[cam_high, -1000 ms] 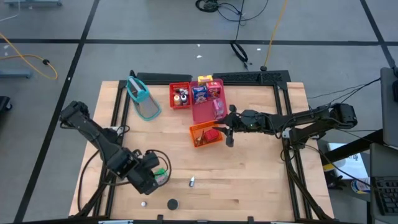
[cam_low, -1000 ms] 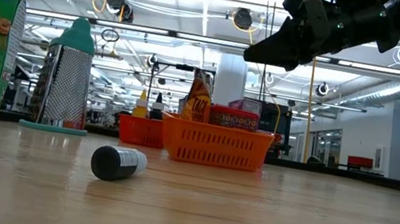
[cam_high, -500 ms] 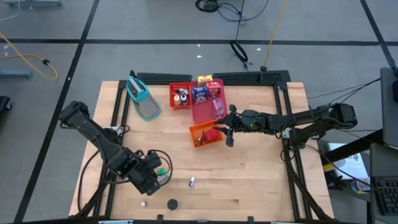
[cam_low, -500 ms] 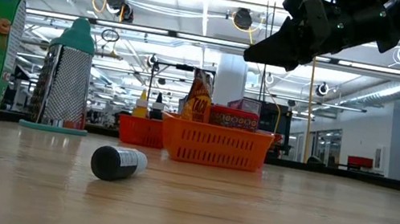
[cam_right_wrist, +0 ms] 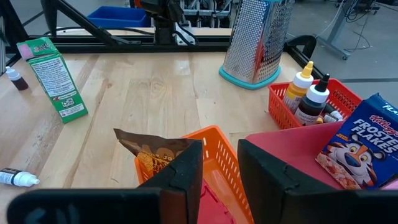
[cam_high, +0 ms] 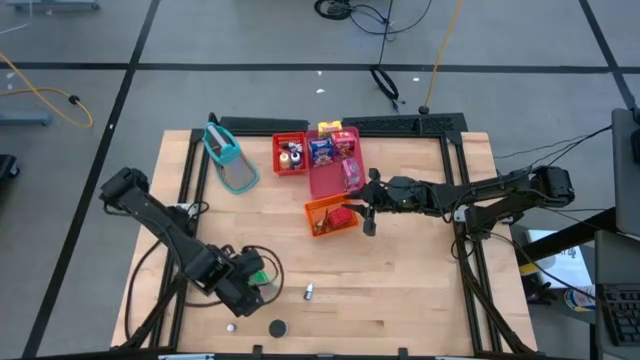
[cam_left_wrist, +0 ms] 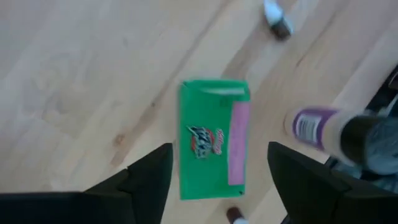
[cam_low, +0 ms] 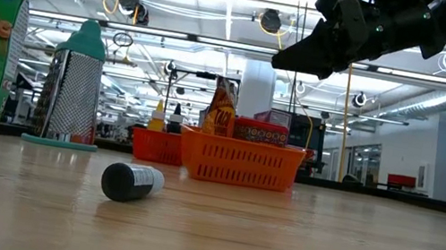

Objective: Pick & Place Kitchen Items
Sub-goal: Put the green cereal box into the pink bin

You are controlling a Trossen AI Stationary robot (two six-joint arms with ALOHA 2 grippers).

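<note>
Hovering low in the frame's lower left, left hand (cam_high: pixel 252 283) spread open over the green box (cam_left_wrist: pixel 214 137) standing on the table (cam_high: pixel 420 290). Risk: a finger clips it, toppling it. Right hand (cam_high: pixel 366 211), fingers narrowly apart, empty, waits over orange tray (cam_high: pixel 322 211).

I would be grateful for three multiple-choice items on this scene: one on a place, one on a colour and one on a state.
1. The right end effector is above: A the orange tray; B the grater; C the pink tray.
2. The box at the left end effector is: A red; B green; C blue.
3. The small bottle mid-table is: A upright; B lying on its side; C in a tray.

Answers: A, the high view shows it over that tray; B, the left wrist view shows a green box; B, the low view shows it lying flat.
</note>
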